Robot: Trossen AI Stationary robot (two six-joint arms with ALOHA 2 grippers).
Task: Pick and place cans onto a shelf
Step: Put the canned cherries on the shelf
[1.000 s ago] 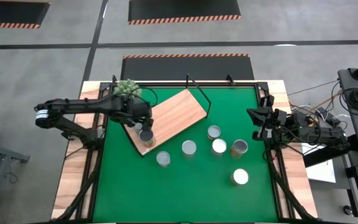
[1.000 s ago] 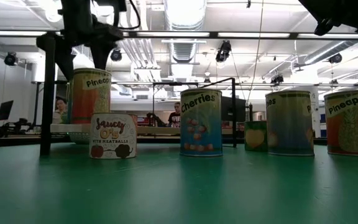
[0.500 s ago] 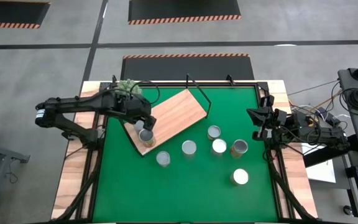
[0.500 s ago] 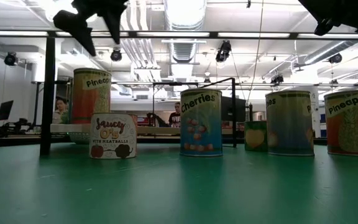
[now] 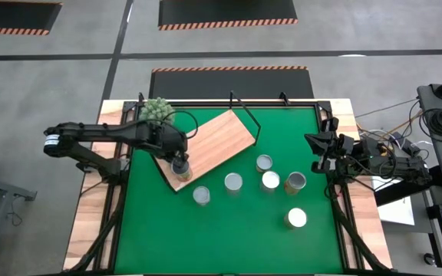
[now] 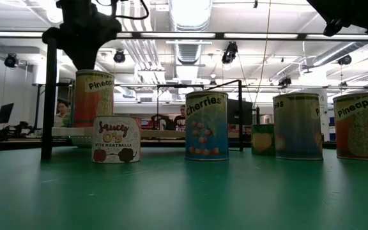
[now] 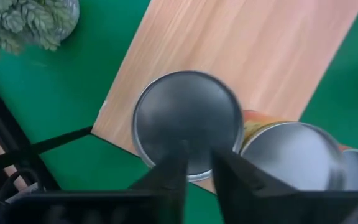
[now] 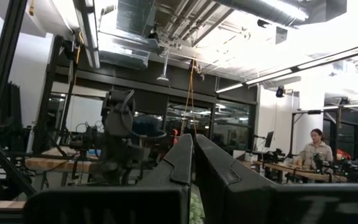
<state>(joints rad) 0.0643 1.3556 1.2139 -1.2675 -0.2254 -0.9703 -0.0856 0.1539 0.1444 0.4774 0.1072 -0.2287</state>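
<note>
Hovering directly over a tall silver-topped metal can with an orange "Pineapple" label, the left tool points straight down, its two dark fingers drawn nearly together with only a narrow gap and gripping nothing. That can stands under the tool on the near corner of the flat light-brown wood-grain shelf, which lies at an angle on the green mat of the bench. Just beside the shelf corner sits a short white "Saucy O's" can. Farther out stand a blue "Cherries" can and four more silver-topped cans. A spiky green ball-shaped plant sits behind the tool. Right tool waits at the bench's right edge, fingers pressed together, empty.
</note>
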